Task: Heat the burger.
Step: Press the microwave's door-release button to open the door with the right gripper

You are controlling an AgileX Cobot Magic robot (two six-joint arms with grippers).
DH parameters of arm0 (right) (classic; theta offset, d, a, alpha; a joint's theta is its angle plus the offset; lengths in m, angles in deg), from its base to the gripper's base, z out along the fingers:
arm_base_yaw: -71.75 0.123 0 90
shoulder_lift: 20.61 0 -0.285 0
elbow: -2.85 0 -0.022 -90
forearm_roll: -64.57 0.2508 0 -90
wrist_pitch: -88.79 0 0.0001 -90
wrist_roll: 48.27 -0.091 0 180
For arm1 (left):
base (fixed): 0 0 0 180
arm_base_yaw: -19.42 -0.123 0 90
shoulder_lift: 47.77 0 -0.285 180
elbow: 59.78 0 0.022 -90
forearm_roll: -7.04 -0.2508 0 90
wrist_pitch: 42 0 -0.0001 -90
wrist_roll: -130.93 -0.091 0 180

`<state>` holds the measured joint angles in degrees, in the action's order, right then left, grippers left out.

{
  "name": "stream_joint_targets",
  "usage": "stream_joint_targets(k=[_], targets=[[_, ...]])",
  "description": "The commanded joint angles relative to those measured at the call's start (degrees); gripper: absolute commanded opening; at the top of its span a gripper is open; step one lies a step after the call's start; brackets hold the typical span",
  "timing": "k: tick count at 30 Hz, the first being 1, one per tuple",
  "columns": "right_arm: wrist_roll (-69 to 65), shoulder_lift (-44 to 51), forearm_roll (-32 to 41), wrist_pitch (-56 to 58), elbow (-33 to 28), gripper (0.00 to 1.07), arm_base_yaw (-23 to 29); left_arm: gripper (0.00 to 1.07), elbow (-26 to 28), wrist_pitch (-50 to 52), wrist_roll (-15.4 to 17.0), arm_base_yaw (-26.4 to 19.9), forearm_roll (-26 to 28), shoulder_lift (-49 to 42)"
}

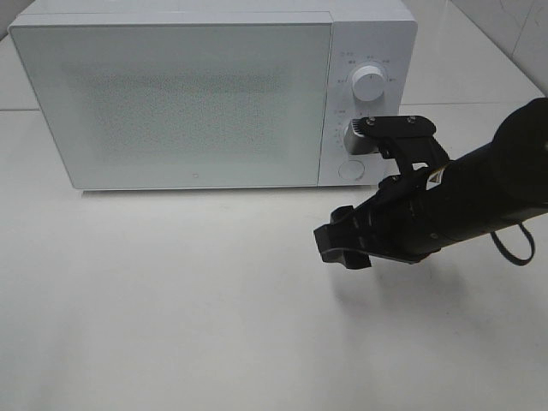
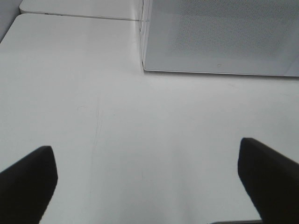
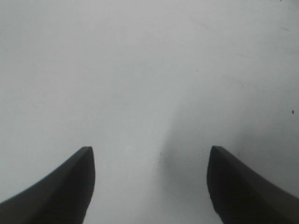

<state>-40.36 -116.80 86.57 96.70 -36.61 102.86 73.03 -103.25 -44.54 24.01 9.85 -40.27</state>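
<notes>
Exterior high shows right hand spread, empty, near the shut microwave; left hand spread too.

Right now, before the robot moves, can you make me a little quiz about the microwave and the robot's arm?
1. True or false: the microwave has its door shut.
2. Pick one. The right pincer holds: A a plate, B nothing, C a cup.
3. Short answer: can you see the burger in any of the views?

Key: 1 true. 2 B: its jaws stand apart with only bare table between them. 3 no: it is not in sight.
</notes>
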Motion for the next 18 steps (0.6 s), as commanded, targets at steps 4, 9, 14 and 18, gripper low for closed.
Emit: stream_joint_targets(k=[4, 9, 14, 18], targets=[[-5.67, 5.73, -10.43, 8.71, 0.57, 0.67, -0.4, 0.99, -0.17, -0.06, -0.23, -0.17, 0.52, -0.86], [-7.91, 15.41, -16.33, 19.48, 0.57, 0.68, -0.4, 0.99, -0.17, -0.06, -0.23, -0.17, 0.52, -0.86], [-7.91, 20.97, -17.3, 23.89, 0.57, 0.75, -0.4, 0.99, -0.17, -0.06, -0.23, -0.17, 0.52, -0.86], [-7.91, 24.92, -17.53, 26.53, 0.57, 0.79, -0.4, 0.99, -0.17, -0.06, -0.23, -0.17, 0.52, -0.86]])
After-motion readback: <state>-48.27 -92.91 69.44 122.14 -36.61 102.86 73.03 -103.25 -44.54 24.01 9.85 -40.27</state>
